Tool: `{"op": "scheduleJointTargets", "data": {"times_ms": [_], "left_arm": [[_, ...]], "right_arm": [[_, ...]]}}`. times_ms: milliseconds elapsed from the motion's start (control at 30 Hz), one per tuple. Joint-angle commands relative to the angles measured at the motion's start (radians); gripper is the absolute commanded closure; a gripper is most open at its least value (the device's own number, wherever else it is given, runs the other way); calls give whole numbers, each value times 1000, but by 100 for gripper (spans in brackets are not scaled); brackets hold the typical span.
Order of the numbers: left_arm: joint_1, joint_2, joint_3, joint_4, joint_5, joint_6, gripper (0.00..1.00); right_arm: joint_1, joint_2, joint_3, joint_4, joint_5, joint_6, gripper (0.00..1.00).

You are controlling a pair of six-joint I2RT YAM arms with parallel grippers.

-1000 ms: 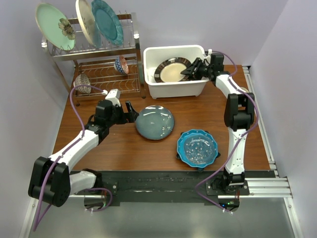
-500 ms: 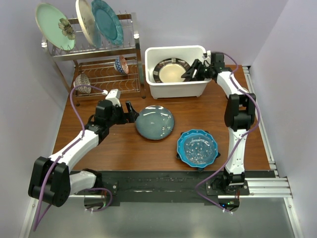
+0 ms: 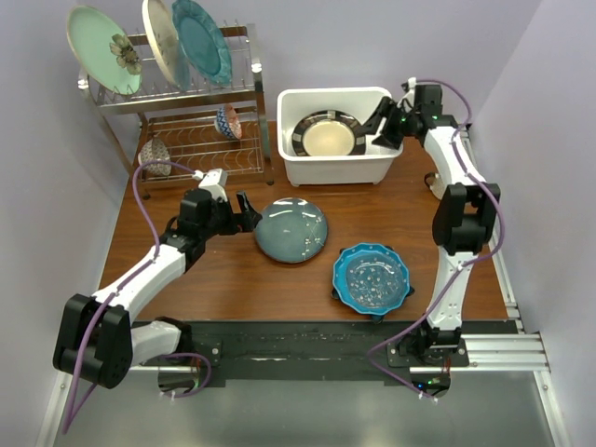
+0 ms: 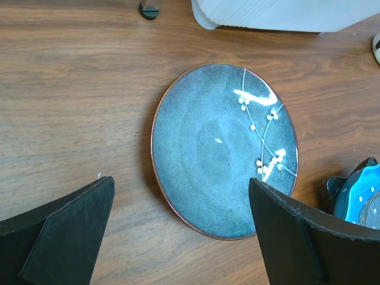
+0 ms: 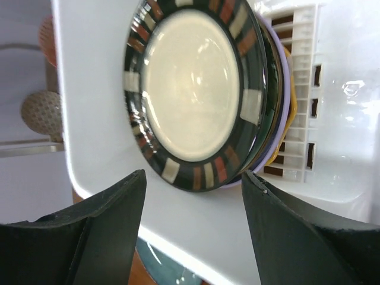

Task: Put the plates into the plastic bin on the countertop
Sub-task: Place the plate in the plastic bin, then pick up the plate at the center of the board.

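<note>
The white plastic bin [image 3: 335, 166] stands at the back of the countertop [image 3: 233, 279]. A dark-rimmed cream plate [image 3: 326, 136] lies in it on top of others. In the right wrist view this plate [image 5: 196, 89] covers a lilac edge [image 5: 287, 98] and an orange edge [image 5: 284, 145]. My right gripper [image 3: 386, 127] is open and empty above the bin's right rim; it also shows in the right wrist view [image 5: 193, 178]. My left gripper [image 3: 247, 212] is open and empty just left of a grey-blue round plate [image 3: 291, 229]; in the left wrist view [image 4: 180, 190] that plate [image 4: 219, 148] lies ahead of it. A blue scalloped dotted plate [image 3: 372, 277] rests on a black stand [image 3: 336, 294].
A chrome wire rack [image 3: 186, 93] at the back left holds a mint flower plate [image 3: 98, 47], a cream plate [image 3: 160, 42] and a teal plate [image 3: 200, 37]. Small patterned bowls [image 3: 228, 121] sit on its lower shelf. Purple walls close in both sides.
My right gripper has drawn back up and to the right, away from the dark-rimmed plate's right edge, and the plate lies in the bin. The left arm has not moved.
</note>
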Motion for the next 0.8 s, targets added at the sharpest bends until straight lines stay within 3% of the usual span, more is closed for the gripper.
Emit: {"op": "scheduleJointTargets", "data": {"times_ms": [0,233,467,767], "left_arm": [[8,-4,-4,30,22,5,0],[8,14,-7,30,29,5,0],[8,39,-18,48,31,-9,0],[8,80,-25,59,40,-26,2]], "right_arm": [[-18,-118,-30,126,-20,71,31],[-17,-219,-113,198,-87,105,31],[-9,-356,-297,257,-130,112,31],[28,-480,-455,231,-135,53,31]]}}
